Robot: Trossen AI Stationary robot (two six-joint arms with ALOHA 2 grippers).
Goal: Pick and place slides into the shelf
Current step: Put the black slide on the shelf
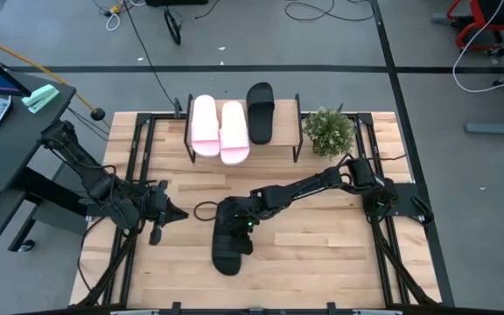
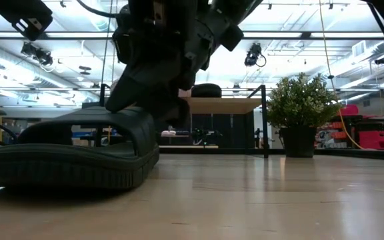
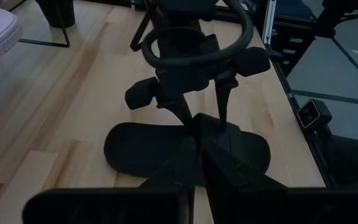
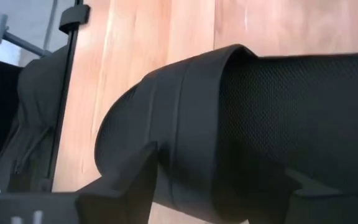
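A black slide (image 1: 227,249) lies sole-down on the slatted tabletop near the middle front, its strap (image 4: 185,124) arching up. My right gripper (image 4: 219,186) stands open over that strap, slanting down, one finger at the strap's outer face and the other at its mesh-lined side. The shelf (image 1: 287,122) at the far edge carries two pale pink slides (image 1: 219,129) and another black slide (image 1: 260,112), all lying on its plank. My left gripper (image 1: 175,214) is shut, holds nothing, and waits over the table's left part, pointing toward the black slide. My right gripper has its fingers (image 4: 132,180) on either side of the back edge of the black slide's strap (image 4: 194,93), coming slanting from above. I cannot tell whether they touch it. The slide (image 2: 65,160) lies flat on the table.
A potted plant (image 1: 329,131) stands just right of the shelf. A dark cable loop (image 1: 205,210) lies between the two grippers. Black frame rails (image 1: 138,175) run along the table's left and right sides. Bare wood (image 1: 322,254) stretches right of the slide.
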